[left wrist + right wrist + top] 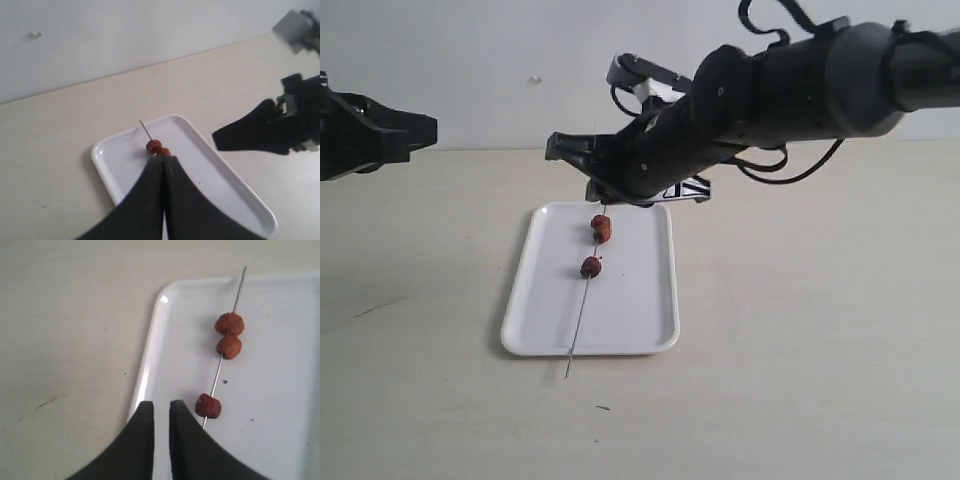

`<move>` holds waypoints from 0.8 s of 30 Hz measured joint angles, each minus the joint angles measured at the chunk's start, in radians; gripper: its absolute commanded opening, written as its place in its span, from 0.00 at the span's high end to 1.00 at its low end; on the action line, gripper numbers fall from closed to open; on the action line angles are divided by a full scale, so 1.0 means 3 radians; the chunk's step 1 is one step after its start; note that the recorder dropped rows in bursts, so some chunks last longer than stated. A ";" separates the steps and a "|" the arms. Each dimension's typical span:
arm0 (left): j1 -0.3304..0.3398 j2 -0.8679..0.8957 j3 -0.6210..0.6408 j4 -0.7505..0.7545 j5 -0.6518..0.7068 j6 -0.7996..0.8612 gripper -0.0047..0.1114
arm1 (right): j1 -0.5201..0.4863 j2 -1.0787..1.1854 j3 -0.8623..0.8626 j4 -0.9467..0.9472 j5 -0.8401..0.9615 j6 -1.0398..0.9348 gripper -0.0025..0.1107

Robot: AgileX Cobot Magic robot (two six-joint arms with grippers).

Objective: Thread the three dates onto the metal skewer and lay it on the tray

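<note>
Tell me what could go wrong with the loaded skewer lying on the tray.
The metal skewer overhangs the rim of the tray, so a bump could tip it off. The right gripper hangs close above the dates, jaws slightly apart; lifting away carelessly might snag the skewer.

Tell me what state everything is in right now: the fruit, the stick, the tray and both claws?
three dates: all threaded on the metal skewer, two touching, one apart.
metal skewer: lying along the tray, one end past its rim.
tray: flat on the table.
left claw: shut, empty.
right claw: slightly open, empty.
</note>
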State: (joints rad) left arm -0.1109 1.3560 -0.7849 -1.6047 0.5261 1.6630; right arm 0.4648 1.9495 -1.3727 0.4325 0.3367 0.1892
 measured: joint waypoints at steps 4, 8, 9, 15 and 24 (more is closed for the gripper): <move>0.0000 -0.0191 0.0151 0.0000 -0.0068 -0.0016 0.96 | 0.0000 -0.0253 0.0000 -0.0374 0.0189 0.0000 0.98; 0.0000 -0.0457 0.0395 0.0012 -0.0112 -0.0050 0.96 | 0.0000 -0.0580 0.0000 -0.0788 0.0449 0.0000 0.98; 0.0000 -0.0508 0.0438 0.0012 -0.0121 -0.0049 0.96 | 0.0000 -0.0643 0.0000 -0.0850 0.0492 0.0000 0.98; 0.0000 -0.0906 0.0754 0.0012 -0.0193 -0.0069 0.96 | 0.0000 -0.1042 0.0000 -0.0978 0.0721 -0.0152 0.98; 0.0000 -0.1703 0.1140 -0.0016 -0.0676 -0.0161 0.96 | 0.0000 -0.1355 0.0291 -0.0991 0.0653 -0.0352 0.98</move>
State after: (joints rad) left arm -0.1109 0.8452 -0.4430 -1.6096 0.3234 1.6148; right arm 0.4648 1.5431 -1.2855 0.1352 0.5325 0.0837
